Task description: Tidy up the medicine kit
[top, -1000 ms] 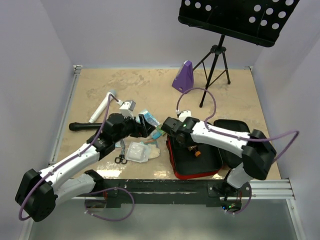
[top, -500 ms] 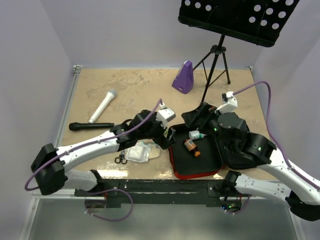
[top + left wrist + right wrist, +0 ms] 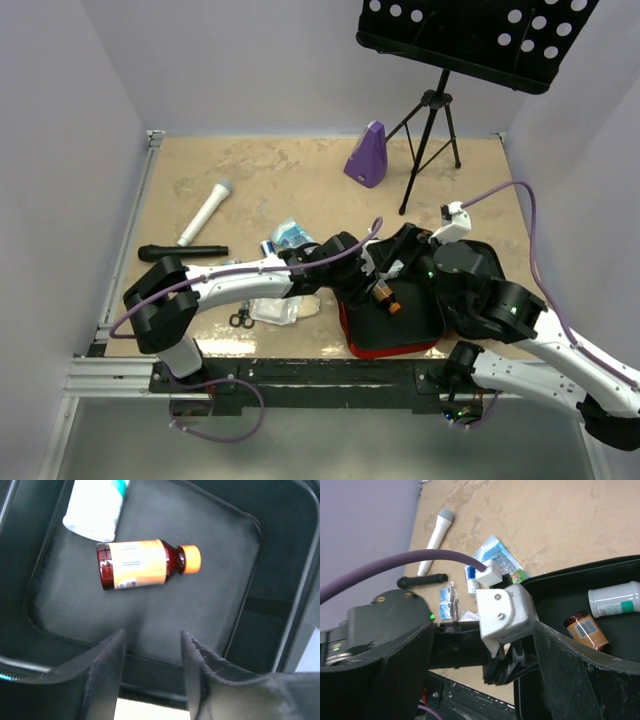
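Note:
The medicine kit lies open near the front edge, showing its red rim and black lining. A brown bottle with an orange cap lies inside it on its side, next to a white bottle with a teal band. My left gripper hovers over the kit's near-left edge, jaws apart, empty. My right gripper stands wide open above the kit's back edge. It looks down on the left wrist and holds nothing.
Loose packets, scissors and a blue pouch lie left of the kit. A white microphone and a black one lie farther left. A purple metronome and a music stand stand at the back.
My left arm has swung right from the packets to over the kit, and its jaws have narrowed. My right arm has risen higher above the kit, still open.

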